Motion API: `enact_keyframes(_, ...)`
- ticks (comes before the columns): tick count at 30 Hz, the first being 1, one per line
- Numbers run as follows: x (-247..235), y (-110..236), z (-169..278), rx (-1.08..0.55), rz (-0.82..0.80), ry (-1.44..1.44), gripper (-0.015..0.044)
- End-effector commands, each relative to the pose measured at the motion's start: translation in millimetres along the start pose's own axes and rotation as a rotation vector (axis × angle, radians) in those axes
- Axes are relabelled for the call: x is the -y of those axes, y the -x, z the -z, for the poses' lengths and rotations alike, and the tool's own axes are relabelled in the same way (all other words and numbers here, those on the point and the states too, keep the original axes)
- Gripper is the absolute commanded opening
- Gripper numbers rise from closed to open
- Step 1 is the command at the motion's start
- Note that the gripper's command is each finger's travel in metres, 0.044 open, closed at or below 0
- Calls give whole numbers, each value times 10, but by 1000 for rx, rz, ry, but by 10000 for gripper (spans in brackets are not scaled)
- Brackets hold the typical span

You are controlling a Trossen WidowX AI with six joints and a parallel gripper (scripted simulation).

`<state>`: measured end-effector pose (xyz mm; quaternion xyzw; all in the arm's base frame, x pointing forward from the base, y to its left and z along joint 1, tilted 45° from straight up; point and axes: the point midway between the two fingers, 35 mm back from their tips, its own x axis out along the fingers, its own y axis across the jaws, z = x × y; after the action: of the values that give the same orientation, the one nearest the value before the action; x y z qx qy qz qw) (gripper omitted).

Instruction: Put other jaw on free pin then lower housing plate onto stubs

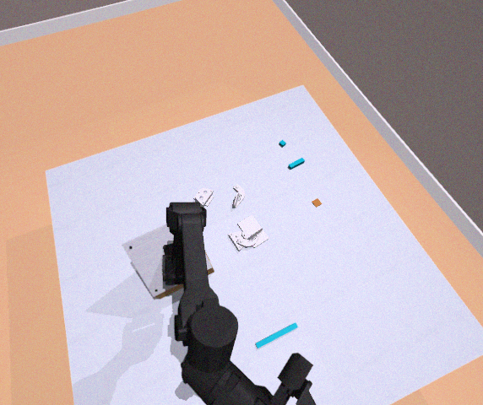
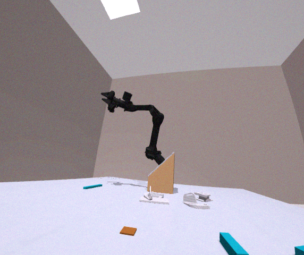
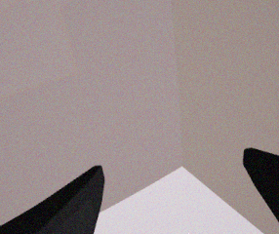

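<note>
"Black gripper (image 2: 101, 96) (image 3: 174, 166): what state?"

"Jaws spread, nothing between them. Raised high, well off the work, aimed past the surface."

"Task parts?"

"White base assembly (image 1: 261, 239) (image 2: 160, 202) on the surface, in front of the sloped block (image 1: 143, 266) (image 2: 161, 179) in the exterior view. An upright white piece (image 1: 249, 226) (image 2: 150, 192) stands on it. Two loose: a curved white part (image 1: 239, 196) (image 2: 194, 204) just beside, and a second white part (image 1: 203, 196) (image 2: 202, 195) behind it in the exterior view. Can't tell which is free jaw, which housing plate."

"Risks?"

"Wrist view gets no parts, so an approach from here could come down off target. Low curved shapes may roll or slip if gripped off-centre. Teeth a notch out would probably bind, and the plate would then sit tilted. Pressing hard could knock the seated jaw off its pin. A late release could lift the plate again."

"Containers?"

"None seen, so no contents. Cyan long bar (image 1: 276, 335) (image 2: 92, 186) and orange tile (image 1: 316, 202) (image 2: 128, 230) lie loose, well apart from the white parts."

"Progress?"

"Looks early; pins and stubs too small to check."
</note>
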<state>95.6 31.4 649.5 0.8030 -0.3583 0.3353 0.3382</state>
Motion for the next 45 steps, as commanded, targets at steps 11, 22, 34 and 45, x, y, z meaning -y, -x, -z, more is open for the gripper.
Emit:
enact_keyframes(11, -253, -61, -181, 24, -33, -178, 440)
enact_keyframes(22, -455, -140, -465, 55, -21, -368, 440)
enact_keyframes(34, -648, -246, -875, 114, -47, -593, 440)
enact_keyframes(45, -677, -323, -1271, 181, -42, -750, 440)
